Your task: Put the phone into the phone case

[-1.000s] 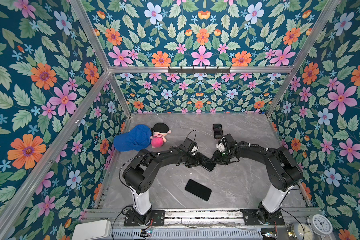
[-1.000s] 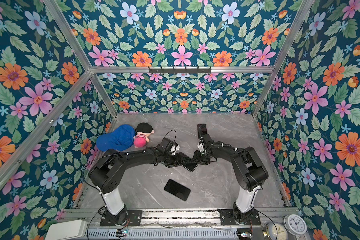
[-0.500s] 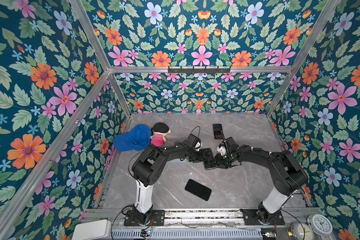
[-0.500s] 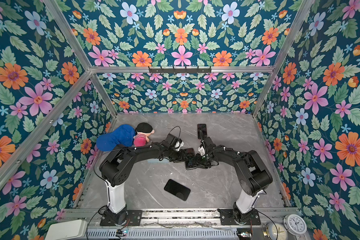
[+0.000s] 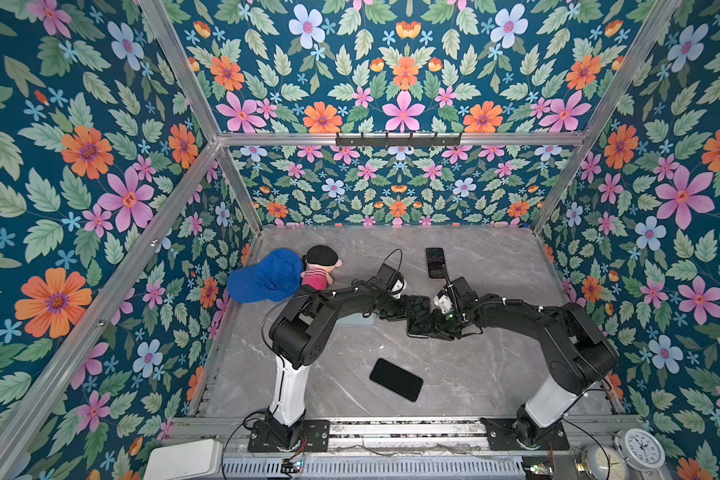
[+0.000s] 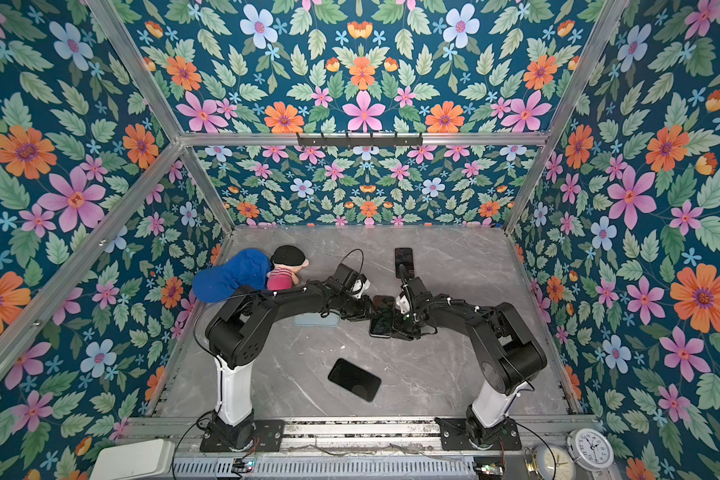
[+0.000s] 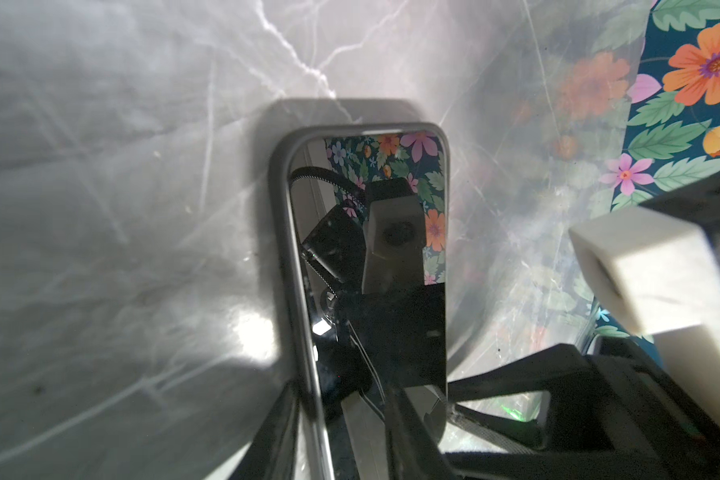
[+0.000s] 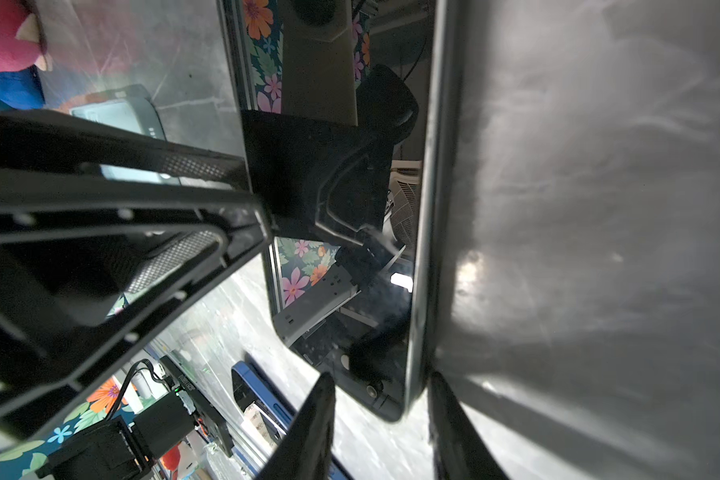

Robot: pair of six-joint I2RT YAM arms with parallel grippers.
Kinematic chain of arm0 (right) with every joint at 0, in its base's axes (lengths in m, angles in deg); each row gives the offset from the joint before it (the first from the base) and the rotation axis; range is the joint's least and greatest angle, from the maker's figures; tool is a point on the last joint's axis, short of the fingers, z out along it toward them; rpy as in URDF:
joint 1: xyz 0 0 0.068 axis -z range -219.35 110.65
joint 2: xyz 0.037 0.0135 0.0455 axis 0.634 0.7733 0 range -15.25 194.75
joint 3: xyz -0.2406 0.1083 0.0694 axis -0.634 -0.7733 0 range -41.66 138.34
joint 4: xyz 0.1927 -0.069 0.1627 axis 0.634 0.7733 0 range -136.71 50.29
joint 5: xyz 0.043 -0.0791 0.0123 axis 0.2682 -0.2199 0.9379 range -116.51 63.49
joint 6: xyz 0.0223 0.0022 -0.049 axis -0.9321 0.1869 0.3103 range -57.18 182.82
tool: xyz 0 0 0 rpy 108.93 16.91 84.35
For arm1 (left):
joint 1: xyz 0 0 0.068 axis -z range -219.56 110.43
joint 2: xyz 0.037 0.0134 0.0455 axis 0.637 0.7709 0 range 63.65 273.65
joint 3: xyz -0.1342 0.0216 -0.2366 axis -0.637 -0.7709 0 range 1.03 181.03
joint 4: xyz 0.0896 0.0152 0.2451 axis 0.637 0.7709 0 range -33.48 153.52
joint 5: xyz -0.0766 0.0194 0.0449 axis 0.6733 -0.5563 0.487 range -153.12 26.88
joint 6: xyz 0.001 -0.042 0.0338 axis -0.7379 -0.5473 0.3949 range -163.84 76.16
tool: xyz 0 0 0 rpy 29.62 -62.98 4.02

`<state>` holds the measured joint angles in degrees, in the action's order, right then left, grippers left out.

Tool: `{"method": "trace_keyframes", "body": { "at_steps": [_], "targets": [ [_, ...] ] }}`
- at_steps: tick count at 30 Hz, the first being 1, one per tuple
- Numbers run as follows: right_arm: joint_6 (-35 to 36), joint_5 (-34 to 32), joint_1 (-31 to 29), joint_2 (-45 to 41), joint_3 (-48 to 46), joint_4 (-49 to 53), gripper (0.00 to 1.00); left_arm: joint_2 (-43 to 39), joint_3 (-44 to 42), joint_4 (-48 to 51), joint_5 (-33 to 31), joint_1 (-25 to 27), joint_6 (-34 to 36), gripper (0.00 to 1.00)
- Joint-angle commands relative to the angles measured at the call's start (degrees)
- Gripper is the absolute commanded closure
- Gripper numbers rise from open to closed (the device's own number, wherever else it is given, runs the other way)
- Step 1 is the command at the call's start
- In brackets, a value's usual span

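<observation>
A black phone (image 5: 418, 316) (image 6: 383, 318) lies flat, face up, at mid-table, between my two arms. My left gripper (image 5: 406, 311) (image 7: 341, 440) is part open at its rear end, one finger on the glass and one beside the phone. My right gripper (image 5: 435, 326) (image 8: 381, 419) straddles the phone's (image 8: 350, 249) front corner with jaws apart, and marble shows between one finger (image 8: 308, 428) and the phone. The pale translucent phone case (image 5: 355, 319) (image 6: 316, 320) (image 8: 121, 120) lies flat under my left forearm.
A second dark phone (image 5: 435, 262) lies near the back and a third (image 5: 395, 379) toward the front. A blue cap (image 5: 265, 276) and a plush doll (image 5: 321, 270) sit at the back left. Floral walls close in the marble table (image 5: 495, 374) on three sides.
The phone has swung from slanted to lying front to back, still flat. Both grippers have narrowed around it, the left one more.
</observation>
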<state>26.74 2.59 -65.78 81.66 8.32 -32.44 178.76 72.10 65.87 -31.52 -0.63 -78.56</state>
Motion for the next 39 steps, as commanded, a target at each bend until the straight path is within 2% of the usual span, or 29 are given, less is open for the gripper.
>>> {"method": "trace_keyframes", "body": {
  "at_steps": [1,12,24,39],
  "targets": [
    [-0.2,-1.1,-0.1,-1.0,0.1,0.6,0.62,-1.1,-0.2,2.6,-0.8,0.0,0.9,0.63],
    [0.2,-2.8,0.0,-1.3,0.5,1.2,0.62,-7.7,-5.6,5.6,-3.7,0.3,-2.3,0.67],
    [-0.2,-2.3,0.0,-1.3,-0.3,0.2,0.62,-7.2,-4.9,5.3,-2.9,2.9,-4.2,0.80],
    [-0.6,-1.9,-0.1,-1.3,-0.4,-0.7,0.62,-7.5,-5.6,5.9,-3.6,3.3,-4.3,0.78]
  ]
}}
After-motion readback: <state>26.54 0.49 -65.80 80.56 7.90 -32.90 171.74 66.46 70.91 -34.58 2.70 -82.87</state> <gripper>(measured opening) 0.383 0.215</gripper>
